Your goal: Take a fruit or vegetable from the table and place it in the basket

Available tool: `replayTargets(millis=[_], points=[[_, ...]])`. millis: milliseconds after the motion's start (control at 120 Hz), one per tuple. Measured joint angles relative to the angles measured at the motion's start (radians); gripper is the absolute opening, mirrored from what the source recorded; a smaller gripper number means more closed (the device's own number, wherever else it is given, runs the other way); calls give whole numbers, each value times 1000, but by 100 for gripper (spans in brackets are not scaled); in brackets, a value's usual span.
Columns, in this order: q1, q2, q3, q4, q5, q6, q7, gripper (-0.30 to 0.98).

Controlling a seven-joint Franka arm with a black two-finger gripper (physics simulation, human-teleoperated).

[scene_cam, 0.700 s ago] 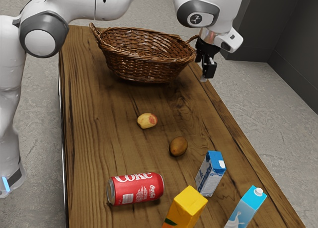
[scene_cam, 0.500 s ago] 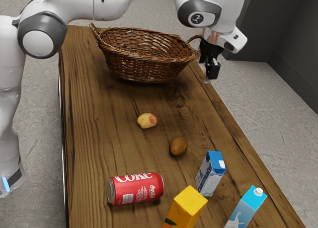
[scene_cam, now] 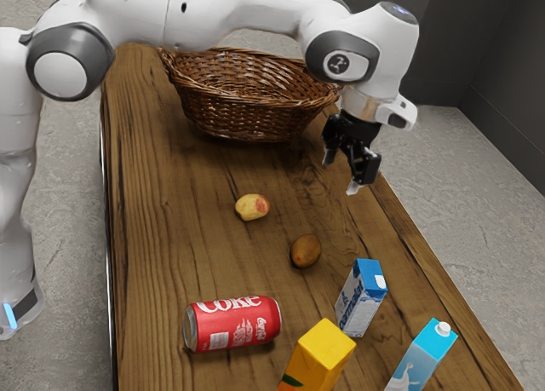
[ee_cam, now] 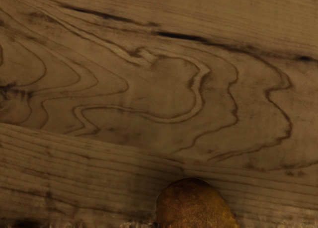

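Note:
My gripper (scene_cam: pixel 341 175) is open, its two fingers apart with nothing between them, above the table toward the exterior view's right. Below and nearer the camera, the brown, egg-shaped kiwi (scene_cam: pixel 306 251) lies on the wood. A yellow fruit with a red patch (scene_cam: pixel 253 207) rests farther left. The brown wicker basket (scene_cam: pixel 247 118) stands behind them, at the table's far end. In the wrist view a rounded brown fruit (ee_cam: pixel 195 205), apparently the kiwi, is partly cut off at the lower edge.
A red Coke can (scene_cam: pixel 232 324) lies on its side on the wooden table (scene_cam: pixel 162 238). Near it stand a yellow carton (scene_cam: pixel 320 357), a small blue-and-white carton (scene_cam: pixel 361 297) and a light-blue carton (scene_cam: pixel 423 354) with a white cap.
My hand has moved away from the basket's side toward the exterior camera and lower in that view, turning so both fingers show apart. The fruits, basket, can and cartons have not moved.

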Motion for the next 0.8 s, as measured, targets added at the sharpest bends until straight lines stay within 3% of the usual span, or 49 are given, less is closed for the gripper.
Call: replayTargets(millis=[150,375,575,800], points=[[30,-54,9,-181,-91,51,-152,69],[29,-47,14,-255,-153,159,-322,69],[21,-43,14,-314,-159,253,-429,69],[-14,-34,7,-333,-74,292,-509,69]])
